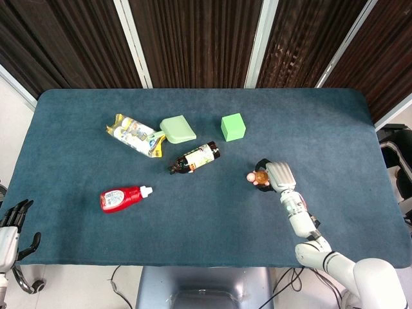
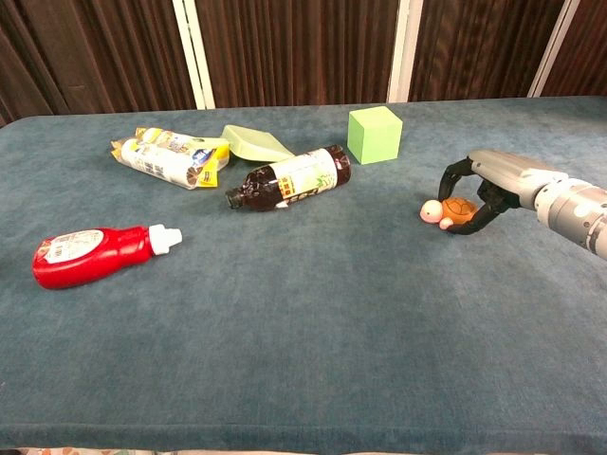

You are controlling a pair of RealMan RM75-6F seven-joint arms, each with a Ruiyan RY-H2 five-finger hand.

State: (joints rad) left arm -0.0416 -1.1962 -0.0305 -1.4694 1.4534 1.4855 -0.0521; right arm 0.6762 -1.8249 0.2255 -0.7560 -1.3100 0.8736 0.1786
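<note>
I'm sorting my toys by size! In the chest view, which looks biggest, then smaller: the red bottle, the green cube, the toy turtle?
1. Red bottle: it looks biggest, though it also lies nearest the camera.
2. Green cube: in between, and farthest back.
3. Toy turtle: smallest, partly covered by the right hand.
</note>
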